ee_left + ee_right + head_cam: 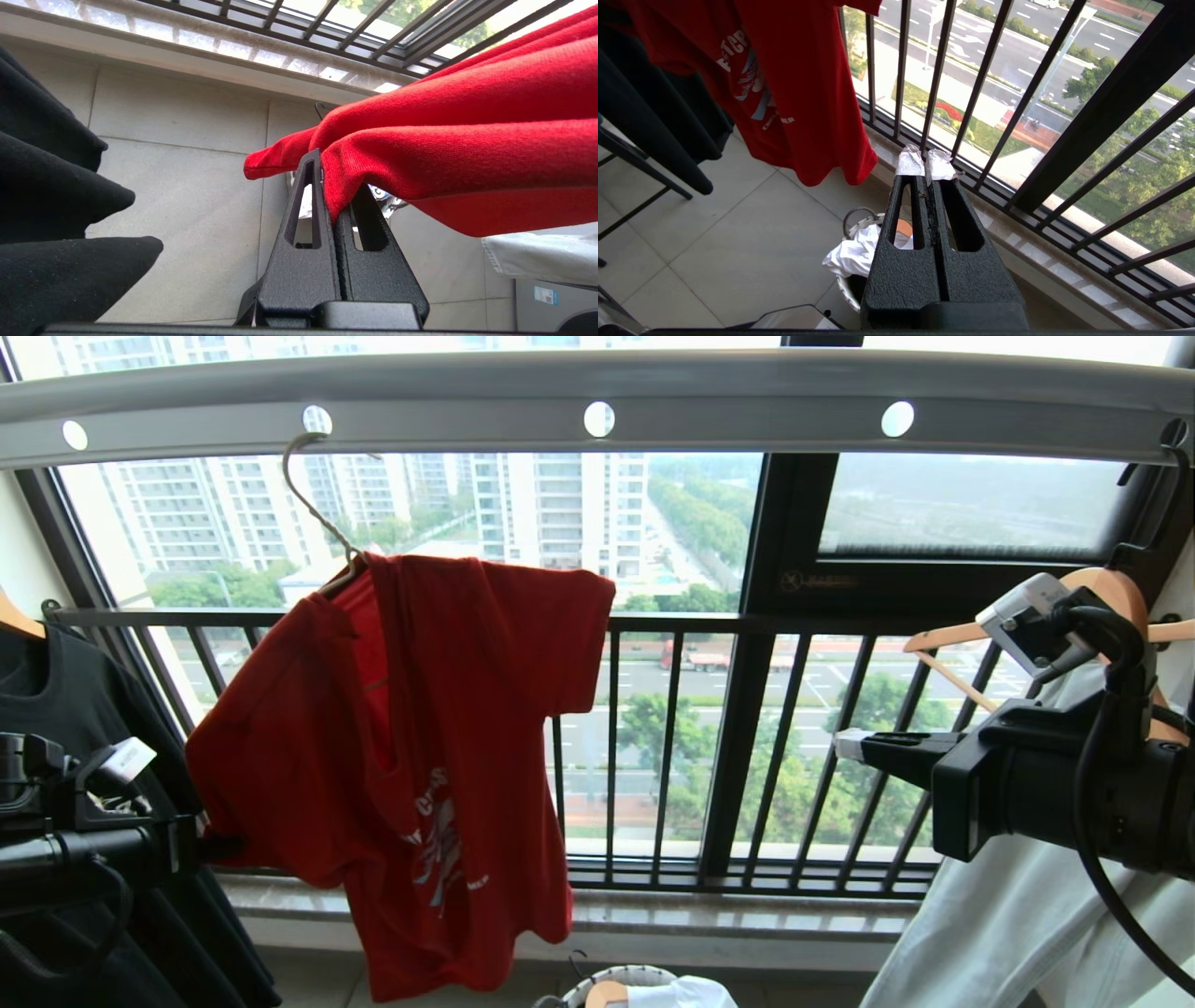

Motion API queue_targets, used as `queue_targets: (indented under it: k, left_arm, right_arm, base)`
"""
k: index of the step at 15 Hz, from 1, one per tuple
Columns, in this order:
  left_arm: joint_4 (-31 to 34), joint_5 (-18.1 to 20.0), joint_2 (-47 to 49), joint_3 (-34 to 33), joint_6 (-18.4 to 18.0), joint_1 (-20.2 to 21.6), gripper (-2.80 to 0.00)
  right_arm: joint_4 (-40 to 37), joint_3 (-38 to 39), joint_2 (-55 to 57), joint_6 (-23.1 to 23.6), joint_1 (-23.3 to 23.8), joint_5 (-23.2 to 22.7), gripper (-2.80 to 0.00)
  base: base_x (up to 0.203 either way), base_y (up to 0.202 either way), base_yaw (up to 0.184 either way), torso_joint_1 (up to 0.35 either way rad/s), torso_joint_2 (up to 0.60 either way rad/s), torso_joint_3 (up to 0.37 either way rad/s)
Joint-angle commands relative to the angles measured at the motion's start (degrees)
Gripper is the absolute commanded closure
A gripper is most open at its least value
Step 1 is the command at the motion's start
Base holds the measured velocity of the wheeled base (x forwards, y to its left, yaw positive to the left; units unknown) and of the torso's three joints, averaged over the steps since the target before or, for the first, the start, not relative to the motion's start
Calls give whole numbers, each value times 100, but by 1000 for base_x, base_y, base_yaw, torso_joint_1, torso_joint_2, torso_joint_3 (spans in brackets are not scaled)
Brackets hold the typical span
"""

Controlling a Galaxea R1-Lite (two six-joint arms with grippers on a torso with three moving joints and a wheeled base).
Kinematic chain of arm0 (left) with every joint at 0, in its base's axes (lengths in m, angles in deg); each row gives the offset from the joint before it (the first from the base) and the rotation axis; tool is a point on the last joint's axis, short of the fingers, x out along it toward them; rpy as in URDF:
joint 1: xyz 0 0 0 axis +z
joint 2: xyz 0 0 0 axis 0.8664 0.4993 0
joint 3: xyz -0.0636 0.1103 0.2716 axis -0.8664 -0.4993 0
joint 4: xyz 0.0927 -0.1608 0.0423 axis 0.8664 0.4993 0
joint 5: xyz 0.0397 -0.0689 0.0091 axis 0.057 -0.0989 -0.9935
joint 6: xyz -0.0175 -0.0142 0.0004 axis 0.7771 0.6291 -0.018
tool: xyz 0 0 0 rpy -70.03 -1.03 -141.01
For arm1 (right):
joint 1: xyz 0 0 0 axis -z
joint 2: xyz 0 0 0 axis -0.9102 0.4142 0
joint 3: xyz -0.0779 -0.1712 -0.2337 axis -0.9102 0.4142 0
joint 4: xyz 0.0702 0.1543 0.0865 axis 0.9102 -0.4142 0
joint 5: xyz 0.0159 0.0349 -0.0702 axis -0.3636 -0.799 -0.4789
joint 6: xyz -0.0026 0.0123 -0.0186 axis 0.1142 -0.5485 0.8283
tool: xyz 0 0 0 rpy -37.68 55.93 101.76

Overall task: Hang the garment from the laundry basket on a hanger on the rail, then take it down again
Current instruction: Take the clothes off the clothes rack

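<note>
Pebbled black left gripper (pixel 334 205) pinches the garment (pixel 411 747), soft red knit.

Red T-shirt (pixel 448 728) with white lettering and a blue-grey chest graphic; cream-white wire hanger (pixel 313 504); grey rail (pixel 597 401) with a row of round holes. Black T-shirt (pixel 84 709); black window railing (pixel 672 747); black grippers, right gripper (pixel 924 163) white-tipped

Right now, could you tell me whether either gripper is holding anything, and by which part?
The left gripper is shut on the red T-shirt, pinching a fold of its fabric edge at the side. The right gripper is shut and empty.
</note>
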Motion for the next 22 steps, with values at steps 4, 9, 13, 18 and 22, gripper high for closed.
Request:
queue_targets:
  k: [4, 9, 13, 18, 22]
  left_arm:
    - [-885, -192, 595, -208, 8, 238, 0]
    - [-888, -120, 248, -266, 46, 242, 0]
    - [-709, -41, -368, -406, 38, 221, -280]
    - [2295, 287, -1520, 110, -322, 100, -280]
    - [4508, 441, -2024, 1416, -410, 93, -280]
  right_arm:
    - [8, 10, 9, 3, -3, -6, 0]
    - [8, 10, 9, 3, -3, -6, 0]
    - [8, 10, -9, 3, -3, -6, 0]
    - [8, 5, -9, 9, -3, -6, 0]
    - [8, 8, 19, 12, -3, -6, 0]
  base:
    - [0, 0, 0, 0, 0, 0]
    - [0, 0, 0, 0, 0, 0]
    - [0, 0, 0, 0, 0, 0]
    - [0, 0, 0, 0, 0, 0]
    - [0, 0, 0, 0, 0, 0]
